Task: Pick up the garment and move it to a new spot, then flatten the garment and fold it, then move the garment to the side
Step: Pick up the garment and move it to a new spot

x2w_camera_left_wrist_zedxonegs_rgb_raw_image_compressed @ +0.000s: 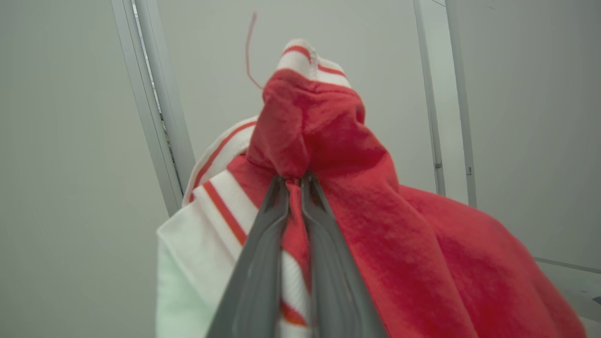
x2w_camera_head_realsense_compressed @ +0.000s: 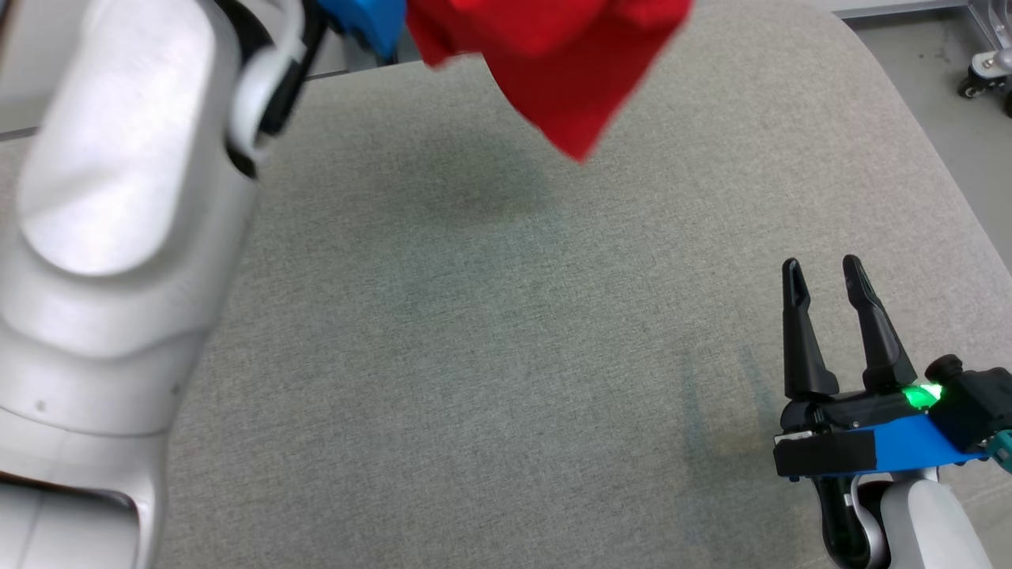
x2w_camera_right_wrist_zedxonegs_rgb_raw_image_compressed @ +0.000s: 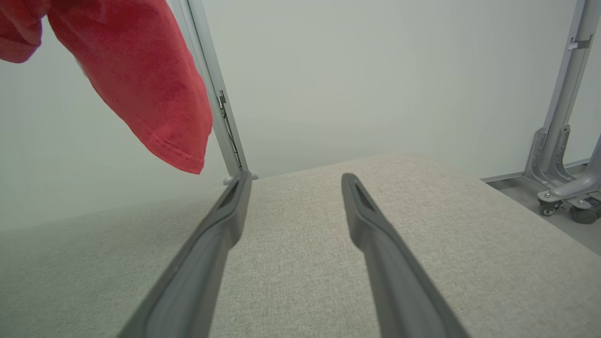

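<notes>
Left tool (x2w_camera_left_wrist_zedxonegs_rgb_raw_image_compressed: 294, 180) aloft, tight on garment (x2w_camera_left_wrist_zedxonegs_rgb_raw_image_compressed: 375, 211)

I count one garment (x2w_camera_head_realsense_compressed: 569, 71), a single red piece with white striped trim. My grippers number two, my left gripper (x2w_camera_left_wrist_zedxonegs_rgb_raw_image_compressed: 295, 180) and my right gripper (x2w_camera_head_realsense_compressed: 826, 276), each with two dark fingers (x2w_camera_head_realsense_compressed: 802, 340), so four in all. One grey cloth-covered table (x2w_camera_head_realsense_compressed: 474, 356) lies beneath them. Past it, my right wrist view gives me two upright metal posts (x2w_camera_right_wrist_zedxonegs_rgb_raw_image_compressed: 216, 94), one at either side, and two castor wheels (x2w_camera_right_wrist_zedxonegs_rgb_raw_image_compressed: 582, 214) at the foot of the right one.
</notes>
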{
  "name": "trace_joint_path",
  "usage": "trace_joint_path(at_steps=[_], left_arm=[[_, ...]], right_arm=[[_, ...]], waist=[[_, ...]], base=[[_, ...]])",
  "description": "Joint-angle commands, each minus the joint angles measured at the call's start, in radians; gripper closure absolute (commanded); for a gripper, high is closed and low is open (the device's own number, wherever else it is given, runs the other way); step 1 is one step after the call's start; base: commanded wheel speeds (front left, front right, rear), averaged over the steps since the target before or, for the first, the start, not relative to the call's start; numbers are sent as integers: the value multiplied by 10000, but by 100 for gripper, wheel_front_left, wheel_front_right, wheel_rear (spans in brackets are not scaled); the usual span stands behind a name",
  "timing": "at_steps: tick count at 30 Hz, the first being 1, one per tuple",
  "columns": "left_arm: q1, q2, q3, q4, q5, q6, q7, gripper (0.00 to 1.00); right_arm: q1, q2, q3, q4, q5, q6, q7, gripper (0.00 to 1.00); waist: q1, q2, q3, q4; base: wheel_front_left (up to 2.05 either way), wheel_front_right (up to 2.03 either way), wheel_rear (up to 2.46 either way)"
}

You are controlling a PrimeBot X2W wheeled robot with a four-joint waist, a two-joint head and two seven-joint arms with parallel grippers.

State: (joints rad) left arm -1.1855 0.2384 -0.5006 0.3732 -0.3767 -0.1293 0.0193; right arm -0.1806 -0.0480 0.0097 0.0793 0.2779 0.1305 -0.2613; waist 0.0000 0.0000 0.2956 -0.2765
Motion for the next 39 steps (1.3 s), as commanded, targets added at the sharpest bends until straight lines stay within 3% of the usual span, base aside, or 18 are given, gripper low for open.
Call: trace_joint_path(at_steps=[1, 14, 23, 24, 25, 31, 39], left_arm=[[309, -51, -64, 19, -71, 37, 24, 100], [3843, -643, -916, 533, -515, 500, -658, 100], [5831, -970, -1567, 1649, -707, 466, -1227, 100], [5905, -1003, -1618, 1745, -719, 461, -1318, 67], [5955, -1030, -1622, 1819, -715, 521, -1437, 0], [6069, -1157, -1333, 1741, -733, 825, -2402, 0], [6639, -607, -322, 804, -729, 1493, -2833, 0]], right_arm=[[-126, -41, -11, -39, 70, 5, -50, 0], [-88, -43, -39, -43, 192, 5, -53, 0], [-104, -43, 31, 89, 40, 5, -52, 0], [-87, -43, 33, 128, 18, 5, -50, 0], [-67, -43, 53, 158, -12, 5, -50, 0], [181, -43, 38, 324, -176, 5, -49, 0], [495, -43, -63, 443, -375, 5, -49, 0]], waist=[[0, 0, 47, -52], [0, 0, 139, -110], [0, 0, 37, 35], [0, 0, -13, 55], [0, 0, -63, 68], [0, 0, -614, 307], [0, 0, -1287, 979]], base=[[0, 0, 0], [0, 0, 0], [0, 0, 0], [0, 0, 0], [0, 0, 0], [0, 0, 0], [0, 0, 0]])
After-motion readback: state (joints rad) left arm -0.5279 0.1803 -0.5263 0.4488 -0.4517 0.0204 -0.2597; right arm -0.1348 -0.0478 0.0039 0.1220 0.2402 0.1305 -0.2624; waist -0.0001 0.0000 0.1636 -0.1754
